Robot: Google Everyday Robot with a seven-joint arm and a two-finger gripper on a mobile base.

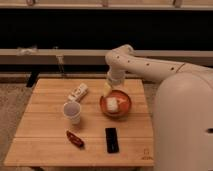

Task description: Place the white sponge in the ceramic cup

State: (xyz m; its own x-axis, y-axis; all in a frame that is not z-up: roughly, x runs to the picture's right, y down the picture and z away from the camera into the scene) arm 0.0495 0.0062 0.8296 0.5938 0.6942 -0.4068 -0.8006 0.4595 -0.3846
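The white sponge lies inside a round orange-red bowl on the right half of the wooden table. To the bowl's left the ceramic cup stands upright, white and without a handle. My gripper hangs open from the white arm, pointing down over the bowl's back-left rim. It is just above and behind the sponge and holds nothing.
A flat white bar with grey marks lies behind the cup. A small red object and a black rectangular object lie near the table's front edge. The robot's white body fills the right side.
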